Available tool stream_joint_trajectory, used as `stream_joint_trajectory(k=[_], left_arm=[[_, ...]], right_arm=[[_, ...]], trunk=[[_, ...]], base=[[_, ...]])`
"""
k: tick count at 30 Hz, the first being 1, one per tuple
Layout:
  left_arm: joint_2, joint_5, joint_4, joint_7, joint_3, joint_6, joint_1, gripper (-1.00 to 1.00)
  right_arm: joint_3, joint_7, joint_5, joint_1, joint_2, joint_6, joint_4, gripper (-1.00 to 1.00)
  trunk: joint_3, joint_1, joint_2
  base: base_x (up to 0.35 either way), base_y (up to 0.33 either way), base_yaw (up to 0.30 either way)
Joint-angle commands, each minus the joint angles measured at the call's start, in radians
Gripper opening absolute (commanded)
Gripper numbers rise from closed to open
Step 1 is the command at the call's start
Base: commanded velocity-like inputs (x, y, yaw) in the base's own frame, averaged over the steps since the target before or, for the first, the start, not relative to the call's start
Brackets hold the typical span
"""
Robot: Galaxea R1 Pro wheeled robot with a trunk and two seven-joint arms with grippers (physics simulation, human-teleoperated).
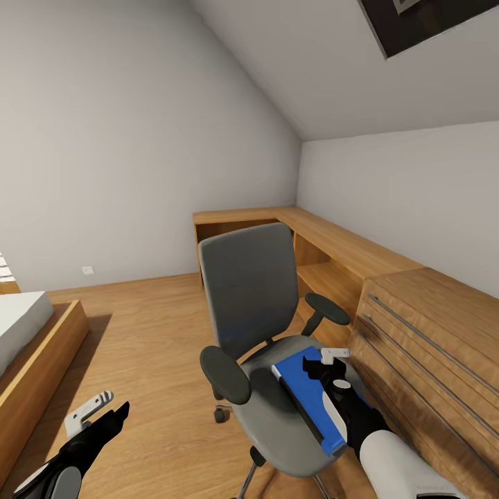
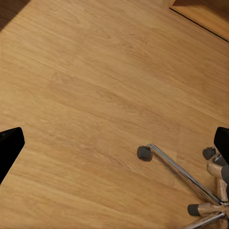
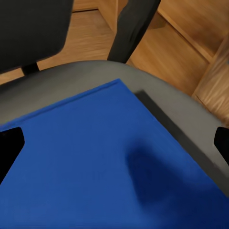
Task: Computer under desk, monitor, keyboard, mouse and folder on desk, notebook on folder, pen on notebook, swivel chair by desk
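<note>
folder (image 1: pixel 305 395) flat on chair (image 1: pixel 277 409) seat | my right gripper (image 3: pixel 114 138) hovered above it, jaws spread, empty | likely light, stiff, slick; pinch an overhanging edge | left gripper (image 2: pixel 114 143) spread, idle

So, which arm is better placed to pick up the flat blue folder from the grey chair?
Right: the right gripper hovers over the flat blue folder; the left gripper hangs over bare floor.

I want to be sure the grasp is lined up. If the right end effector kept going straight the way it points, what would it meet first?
Most likely the folder lying on the swivel chair; how much gap is left is unclear.
</note>
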Motion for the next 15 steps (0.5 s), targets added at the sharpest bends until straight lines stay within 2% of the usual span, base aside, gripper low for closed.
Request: stream_joint_trajectory(k=[1, 15], left_arm=[[-0.001, 0.011, -0.001, 0.007, 0.000, 0.004, -0.001, 1.00], [-0.001, 0.011, -0.001, 0.008, 0.000, 0.003, -0.001, 1.00]], right_arm=[[0.000, -0.003, 0.004, -0.001, 0.000, 0.001, 0.000, 1.00], [0.001, -0.003, 0.004, -0.001, 0.000, 0.002, 0.000, 1.00]], trunk=[[-0.004, 0.004, -0.008], [-0.048, 0.057, -0.106]], base=[[0.000, 0.000, 0.000], [0.000, 0.000, 0.000]])
